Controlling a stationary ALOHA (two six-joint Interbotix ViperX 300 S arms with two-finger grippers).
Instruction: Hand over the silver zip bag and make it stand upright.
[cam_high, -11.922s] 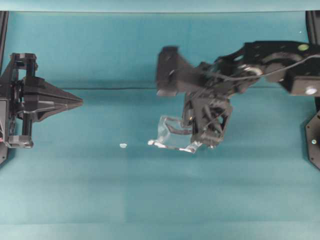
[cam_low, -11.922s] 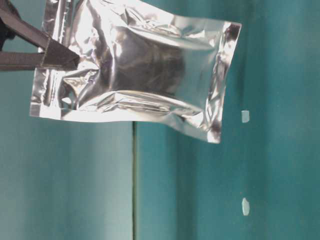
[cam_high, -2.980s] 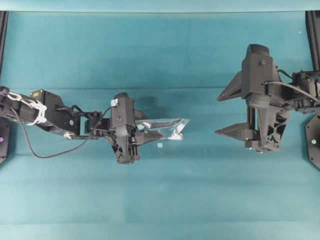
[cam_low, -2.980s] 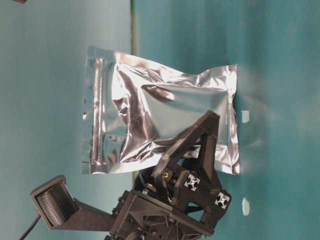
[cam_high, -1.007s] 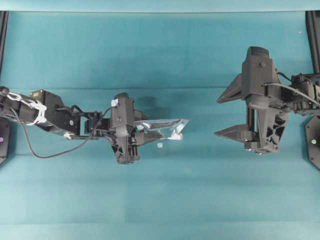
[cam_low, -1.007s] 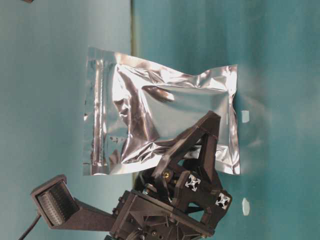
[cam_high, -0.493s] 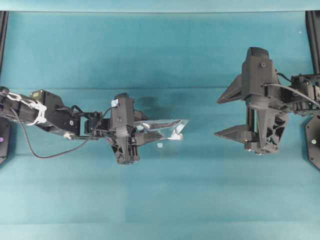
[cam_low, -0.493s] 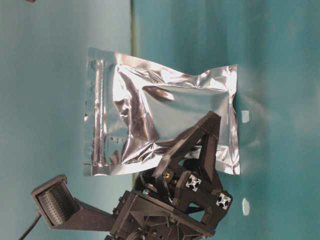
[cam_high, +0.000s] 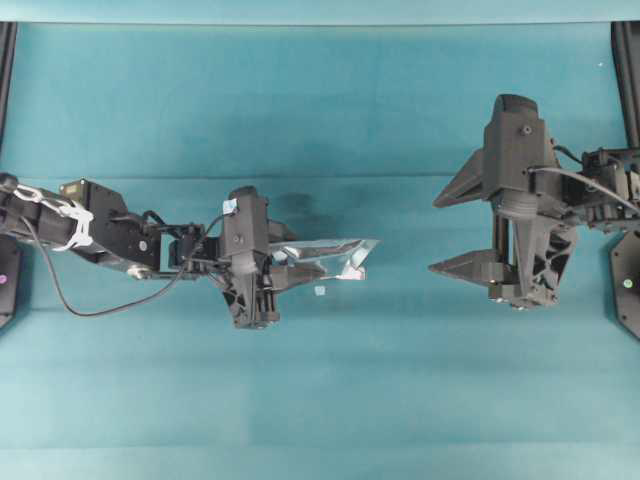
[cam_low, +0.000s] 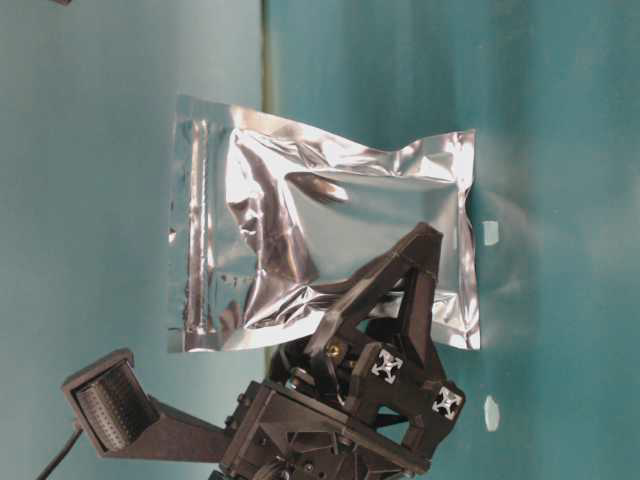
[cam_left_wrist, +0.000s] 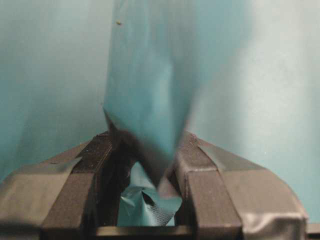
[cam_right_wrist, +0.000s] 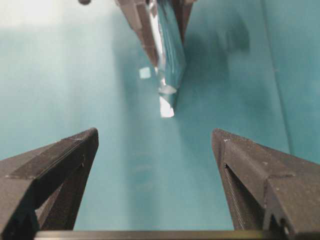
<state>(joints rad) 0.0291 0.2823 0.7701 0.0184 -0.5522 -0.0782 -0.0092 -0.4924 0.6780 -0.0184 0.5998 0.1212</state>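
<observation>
One silver zip bag (cam_high: 330, 253) is clamped edge-on by the left gripper (cam_high: 285, 266). Well apart from the bag, the right gripper (cam_high: 452, 228) has its fingers spread wide, holding nothing; two white bits (cam_low: 490, 232) lie beside the bag.

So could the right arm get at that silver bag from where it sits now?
Probably yes. The right gripper is wide open and faces the bag, with only bare table between them. The left gripper clamps the bag's far end, leaving the near end free.

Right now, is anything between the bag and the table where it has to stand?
Nothing visible. The silver zip bag is clamped in the left gripper. The bare teal table lies around it. One tiny white bit lies beside it.
</observation>
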